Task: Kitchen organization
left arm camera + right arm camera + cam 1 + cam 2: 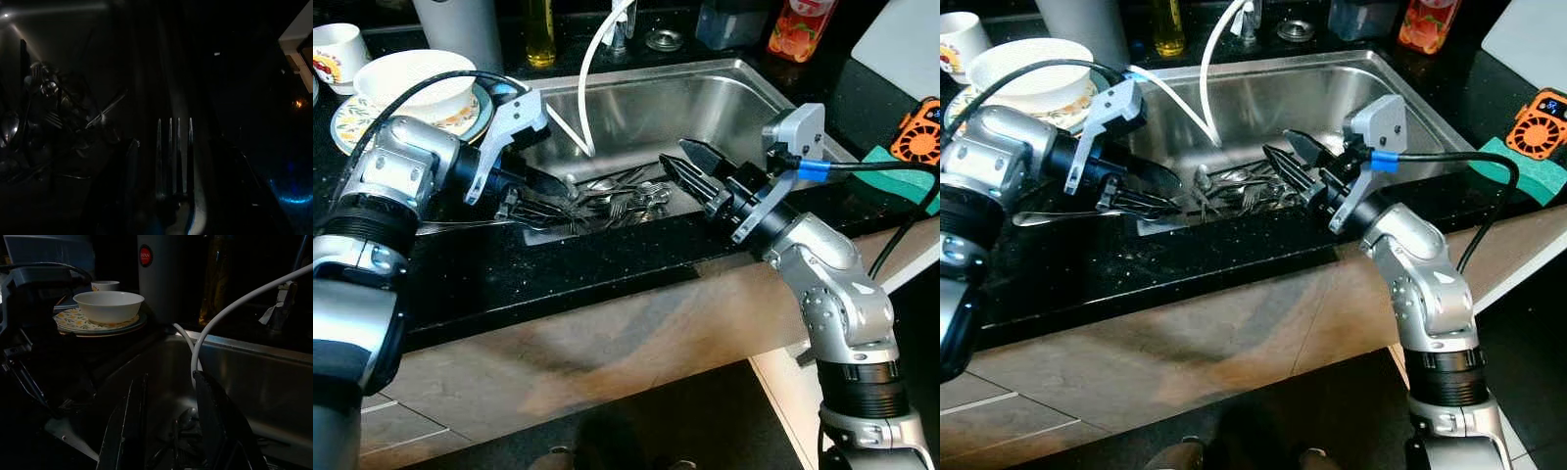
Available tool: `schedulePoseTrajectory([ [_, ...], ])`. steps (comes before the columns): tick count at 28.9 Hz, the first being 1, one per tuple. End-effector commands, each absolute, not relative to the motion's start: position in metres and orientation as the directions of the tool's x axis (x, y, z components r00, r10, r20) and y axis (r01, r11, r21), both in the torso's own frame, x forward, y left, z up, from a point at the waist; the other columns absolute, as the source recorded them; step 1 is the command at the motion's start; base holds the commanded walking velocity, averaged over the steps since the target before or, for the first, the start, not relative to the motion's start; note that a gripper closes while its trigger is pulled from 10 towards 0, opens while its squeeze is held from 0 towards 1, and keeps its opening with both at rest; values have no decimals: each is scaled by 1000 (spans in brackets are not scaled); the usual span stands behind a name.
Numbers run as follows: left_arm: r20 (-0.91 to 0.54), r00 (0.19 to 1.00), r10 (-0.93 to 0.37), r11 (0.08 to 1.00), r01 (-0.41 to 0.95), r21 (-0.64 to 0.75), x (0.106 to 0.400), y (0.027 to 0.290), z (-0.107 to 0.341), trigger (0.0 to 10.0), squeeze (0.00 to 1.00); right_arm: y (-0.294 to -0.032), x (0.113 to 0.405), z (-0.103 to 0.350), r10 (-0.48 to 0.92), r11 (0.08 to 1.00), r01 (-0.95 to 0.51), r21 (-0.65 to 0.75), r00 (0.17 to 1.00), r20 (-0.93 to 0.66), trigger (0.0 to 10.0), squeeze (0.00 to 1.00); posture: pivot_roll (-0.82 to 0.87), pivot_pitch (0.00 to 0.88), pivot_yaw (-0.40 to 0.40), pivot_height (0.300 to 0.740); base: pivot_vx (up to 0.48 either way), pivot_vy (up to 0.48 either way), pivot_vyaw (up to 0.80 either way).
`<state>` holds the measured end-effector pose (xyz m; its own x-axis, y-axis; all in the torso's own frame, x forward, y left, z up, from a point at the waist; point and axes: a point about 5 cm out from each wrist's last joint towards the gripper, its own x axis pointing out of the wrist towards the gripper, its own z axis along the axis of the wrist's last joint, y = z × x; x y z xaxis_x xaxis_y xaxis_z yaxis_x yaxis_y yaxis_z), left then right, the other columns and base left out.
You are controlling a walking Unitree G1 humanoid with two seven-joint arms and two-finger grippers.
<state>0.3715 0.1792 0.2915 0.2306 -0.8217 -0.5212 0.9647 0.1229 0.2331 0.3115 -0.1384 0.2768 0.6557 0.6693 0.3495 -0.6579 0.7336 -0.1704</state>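
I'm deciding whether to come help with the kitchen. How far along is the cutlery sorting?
Early. Nothing looks sorted: a heap of cutlery lies in the sink. In hand: nothing; the left gripper is open around a fork at the sink's edge. The right gripper hovers open above the heap. Left: nearly all the cutlery.

One stainless steel sink (pixel 744 98); one heap of metal cutlery (pixel 622 196), uncountable; one white bowl (pixel 416 83); one floral plate (pixel 352 122); one white mug (pixel 337 54).
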Motion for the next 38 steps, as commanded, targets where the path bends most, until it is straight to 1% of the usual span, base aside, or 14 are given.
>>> schedulePoseTrajectory([
  [1, -549, 220, -806, 98, 965, 243, 371, 178, 295, 10000, 0, -136, 308, 276, 676, 726, -667, -166, 649, 350, 10000, 0, 112, 174, -4, 740, 0, 0, 0],
  [8, -558, 184, -809, 75, 974, 212, 367, 180, 288, 10000, 0, -136, 308, 275, 676, 726, -668, -164, 649, 349, 10000, 0, 115, 174, -6, 740, 0, 0, 0],
  [10, -557, 176, -812, 72, 977, 203, 366, 179, 287, 9412, 0, -136, 309, 275, 676, 725, -669, -164, 648, 349, 10000, 0, 115, 174, -6, 740, 0, 0, 0],
  [11, -560, 168, -812, 67, 978, 196, 365, 179, 285, 8157, 0, -136, 309, 275, 677, 725, -669, -164, 648, 349, 10000, 0, 115, 177, -9, 740, 0, 0, 0],
  [12, -562, 164, -811, 63, 979, 194, 365, 179, 283, 8157, 0, -136, 309, 275, 677, 725, -669, -164, 648, 349, 10000, 0, 115, 177, -9, 740, 0, 0, 0],
  [13, -570, 163, -806, 61, 979, 193, 365, 179, 282, 7020, 0, -136, 309, 275, 677, 725, -669, -165, 648, 349, 10000, 0, 113, 179, -9, 740, 0, 0, 0],
  [15, -577, 168, -800, 64, 979, 196, 365, 180, 280, 7255, 0, -136, 309, 275, 677, 725, -669, -165, 648, 349, 10000, 0, 113, 179, -9, 740, 0, 0, 0],
  [16, -581, 170, -796, 66, 978, 196, 366, 181, 279, 8118, 0, -137, 309, 275, 677, 725, -668, -165, 648, 349, 10000, 0, 113, 180, -8, 740, 0, 0, 0],
  [17, -581, 170, -796, 66, 978, 196, 366, 181, 279, 8118, 0, -137, 309, 275, 677, 725, -668, -165, 648, 349, 10000, 0, 113, 180, -8, 740, 0, 0, 0],
  [19, -591, 182, -786, 73, 976, 204, 366, 183, 278, 2235, 0, -138, 309, 275, 675, 727, -667, -164, 650, 348, 10000, 0, 113, 181, -7, 740, 0, 0, 0],
  [20, -594, 186, -783, 76, 976, 206, 366, 184, 278, 0, 0, -138, 309, 275, 675, 728, -666, -164, 651, 348, 10000, 0, 113, 181, -7, 740, 0, 0, 0],
  [32, -506, 277, -817, 138, 946, 295, 371, 182, 302, 0, 0, -138, 310, 276, 676, 726, -667, -165, 650, 348, 10000, 0, 116, 184, -9, 740, 0, 0, 0],
  [37, -374, 426, -824, 261, 871, 417, 381, 173, 325, 0, 0, -139, 310, 276, 675, 727, -666, -165, 651, 347, 10000, 0, 114, 191, -9, 740, 0, 0, 0],
  [38, -289, 511, -810, 344, 812, 472, 387, 169, 335, 10000, 0, -139, 310, 277, 675, 727, -666, -165, 652, 346, 10000, 0, 117, 192, -12, 740, 0, 0, 0],
])
